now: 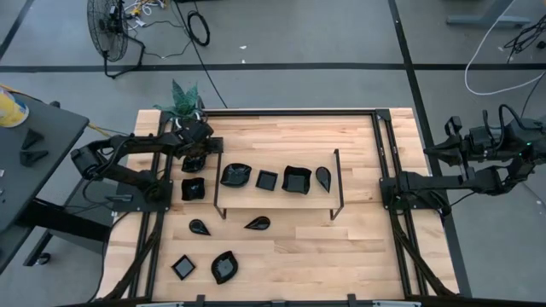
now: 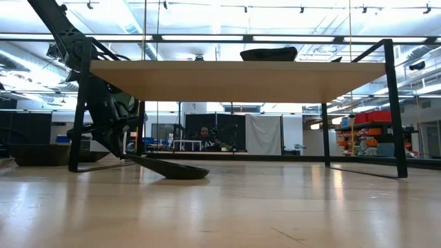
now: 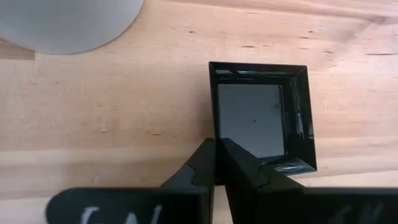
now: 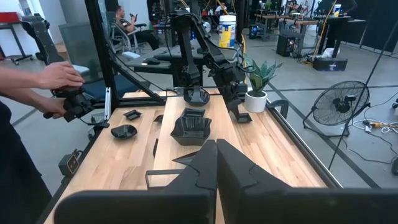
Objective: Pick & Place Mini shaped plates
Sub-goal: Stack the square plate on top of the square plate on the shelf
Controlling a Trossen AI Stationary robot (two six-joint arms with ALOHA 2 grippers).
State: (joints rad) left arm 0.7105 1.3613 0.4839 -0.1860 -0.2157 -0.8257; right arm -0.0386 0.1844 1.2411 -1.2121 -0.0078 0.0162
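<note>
Left wrist view shows the left hand (image 3: 217, 163) pinched narrow on the near rim of a square plate (image 3: 261, 118), which lies flat on the worktop (image 3: 124, 124) just ahead of the fingers, the white pot (image 3: 68, 22) beyond it. Judged well done, the lift goes straight up, keeping the thin glossy rim from slipping. Far off, the right hand (image 4: 216, 163) waits closed, holding nothing.
</note>
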